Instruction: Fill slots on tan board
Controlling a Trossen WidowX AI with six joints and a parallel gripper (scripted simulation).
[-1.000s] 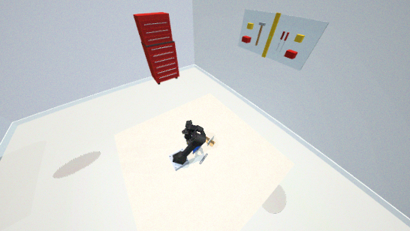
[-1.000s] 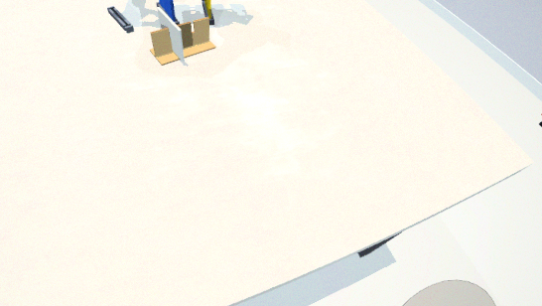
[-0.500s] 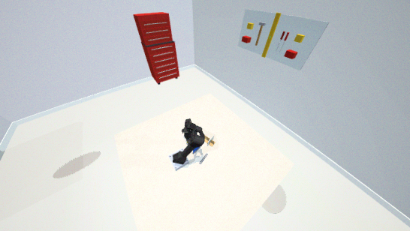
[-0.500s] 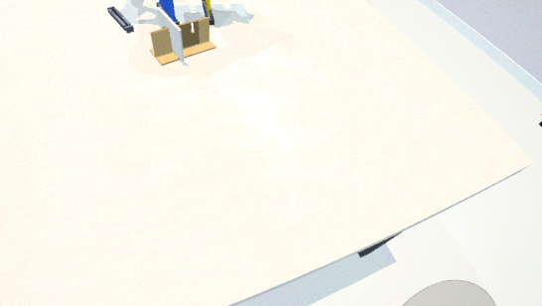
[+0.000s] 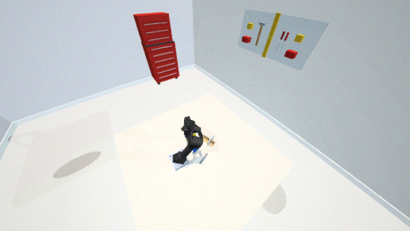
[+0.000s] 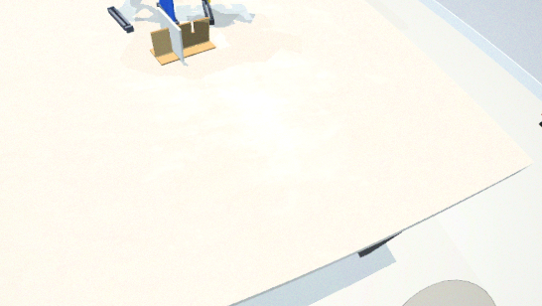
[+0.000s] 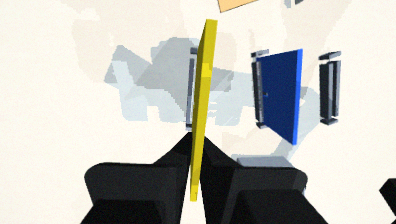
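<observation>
Top view: shows pale table (image 5: 233,195) (image 6: 298,199) (image 7: 40,150), red cabinet (image 5: 161,61) far left, pegboard (image 5: 255,52) far right.

Exterior: reveals white board (image 5: 211,141) (image 6: 176,42) crosswise on tan board (image 5: 206,139) (image 6: 200,36) (image 7: 235,4), beside one open slot.

Wrist: shows gripper (image 7: 194,136) clamped on upright yellow board (image 5: 194,134) (image 6: 209,1) (image 7: 204,75), near blue board (image 5: 195,151) (image 6: 168,10) (image 7: 282,95).

Qty: 1 tan bd (image 5: 206,139) (image 6: 200,36) (image 7: 236,4), 1 white bd (image 5: 211,140) (image 6: 176,40), 1 yellow bd (image 5: 194,134) (image 6: 209,1) (image 7: 202,90), 1 blue bd (image 5: 194,150) (image 6: 168,10) (image 7: 282,95), 3 holders (image 5: 203,159) (image 6: 120,19) (image 7: 330,90).
</observation>
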